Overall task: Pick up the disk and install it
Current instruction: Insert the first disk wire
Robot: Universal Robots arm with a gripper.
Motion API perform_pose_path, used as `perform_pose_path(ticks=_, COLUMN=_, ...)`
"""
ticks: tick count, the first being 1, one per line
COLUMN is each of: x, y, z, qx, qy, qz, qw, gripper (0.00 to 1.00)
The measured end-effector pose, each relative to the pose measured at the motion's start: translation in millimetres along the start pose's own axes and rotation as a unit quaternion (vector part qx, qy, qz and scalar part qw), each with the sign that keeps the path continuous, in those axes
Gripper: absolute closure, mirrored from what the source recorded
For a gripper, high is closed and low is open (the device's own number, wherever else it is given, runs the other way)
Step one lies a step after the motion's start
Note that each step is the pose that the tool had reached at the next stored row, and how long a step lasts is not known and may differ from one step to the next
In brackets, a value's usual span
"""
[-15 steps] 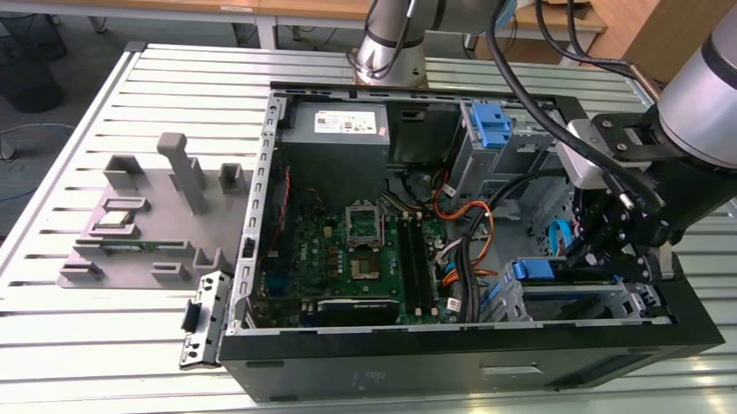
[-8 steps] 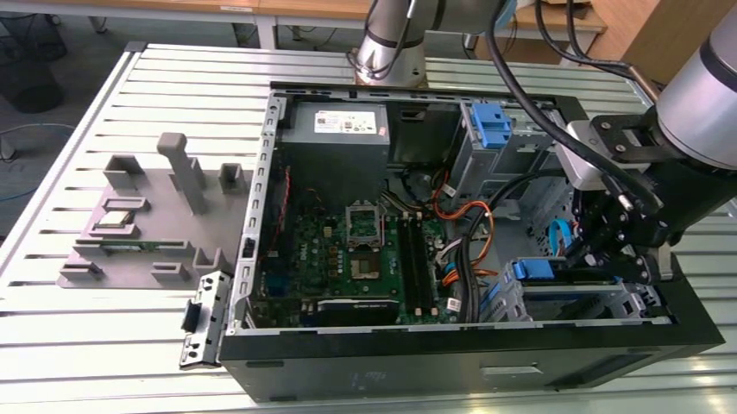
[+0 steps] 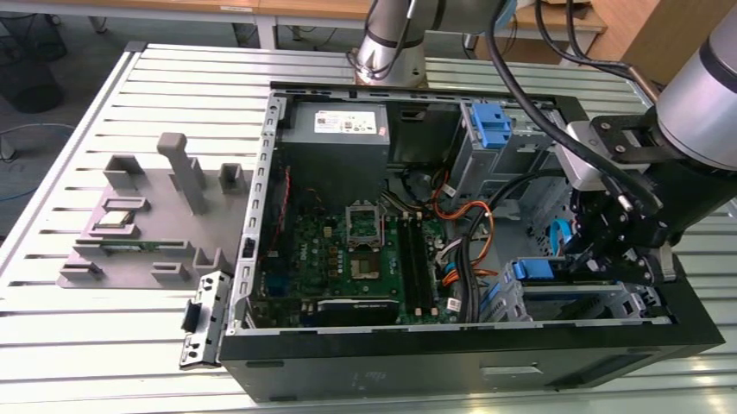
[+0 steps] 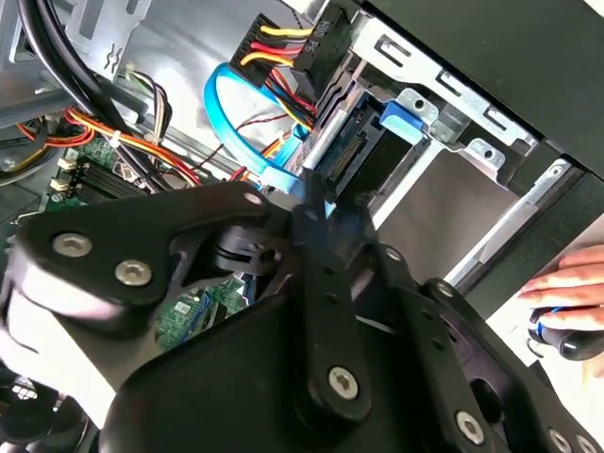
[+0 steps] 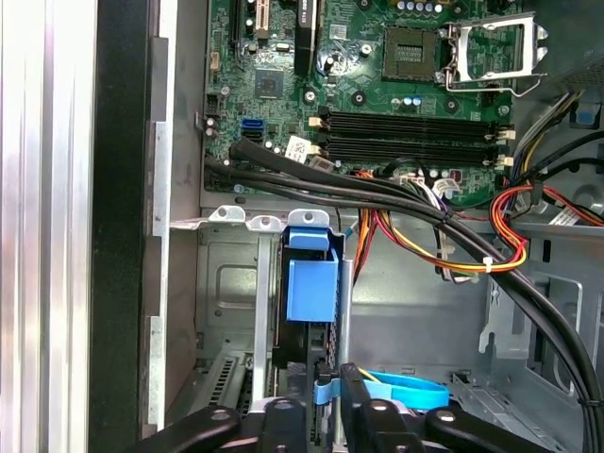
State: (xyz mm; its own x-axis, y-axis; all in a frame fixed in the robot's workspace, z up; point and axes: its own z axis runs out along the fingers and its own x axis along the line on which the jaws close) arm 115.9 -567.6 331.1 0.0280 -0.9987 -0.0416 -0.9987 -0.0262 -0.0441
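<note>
Disk (image 5: 310, 288), one, inside one drive cage (image 5: 226, 283)

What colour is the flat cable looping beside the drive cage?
Light blue. The flat cable shows best in the second wrist view.

- A silver metal table (image 3: 103, 345) of long parallel slats with grooves between them carries everything; in the first wrist view the table (image 5: 38, 226) runs alongside the case's black wall
- A black computer case (image 3: 461, 366) lies on its side, open face up, covering the middle and the exterior view's right
- A grey moulded fixture (image 3: 138, 259) with upright posts sits flat toward the exterior view's left, apart from the case
- A small black-and-grey bracket (image 3: 202, 323) lies just beside the case's near corner
- The arm's silver base column (image 3: 388, 52) rises at the far edge, behind the case
</note>
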Motion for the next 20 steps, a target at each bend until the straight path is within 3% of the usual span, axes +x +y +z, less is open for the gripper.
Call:
perform_pose_path(ticks=1, x=0.0, y=0.0, z=0.0, qx=0.0, qy=0.0, qz=0.0, qw=1.0, gripper=0.77)
perform_pose_path(ticks=2, x=0.0, y=0.0, z=-0.1, qx=0.0, qy=0.0001, qz=0.0, qw=1.0, gripper=0.71)
perform_pose_path(ticks=9, x=-1.0, y=-0.6, z=-13.0, qx=0.0, qy=0.0002, qz=0.0, qw=1.0, gripper=0.71)
perform_pose_path(ticks=12, x=-1.9, y=-0.6, z=-13.2, qx=0.0001, qy=-0.0007, qz=0.0, qw=1.0, gripper=0.71)
perform_pose_path(ticks=20, x=-5.8, y=-0.5, z=-8.3, qx=0.0004, qy=-0.0105, qz=0.0, qw=0.9999, gripper=0.71)
